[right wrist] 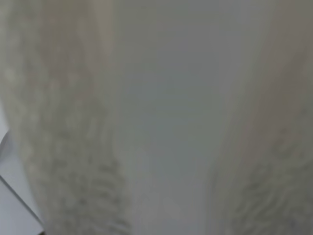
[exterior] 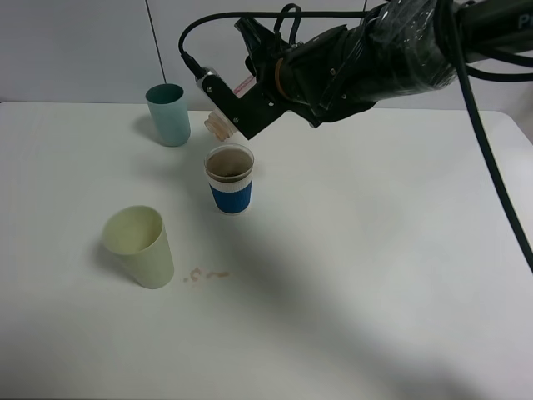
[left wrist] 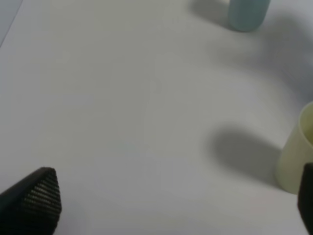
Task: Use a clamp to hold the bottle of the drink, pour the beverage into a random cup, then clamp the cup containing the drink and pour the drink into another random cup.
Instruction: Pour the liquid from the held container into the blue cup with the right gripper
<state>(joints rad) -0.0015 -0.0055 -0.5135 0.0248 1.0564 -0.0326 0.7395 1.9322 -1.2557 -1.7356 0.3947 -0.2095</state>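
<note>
right pincer: shut tight on the bottle, tipped, neck pointing down close to the blue band cup
blue band cup: middle of the surface, brown drink inside
teal cup: by the far edge, left part
left pincer: wide apart
pale green cup: near the left edge

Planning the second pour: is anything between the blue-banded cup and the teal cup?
Nothing stands on the table between the blue-banded cup and teal cup; only the bottle, held tilted in the right gripper, hangs above.
</note>
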